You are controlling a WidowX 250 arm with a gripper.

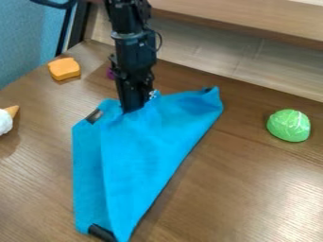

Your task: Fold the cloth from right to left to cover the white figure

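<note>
Cloth [142,151] on wooden table [252,184] — blue panel [25,40]

The bright blue cloth [151,146] with black corner patches [95,116] is lying partly folded and wrinkled on the wooden tabletop [240,184], narrowing toward the view's bottom.

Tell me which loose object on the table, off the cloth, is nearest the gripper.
The small purple one, partly hidden by the arm; the orange block, green rounded toy and white-and-orange one lie farther off.
</note>
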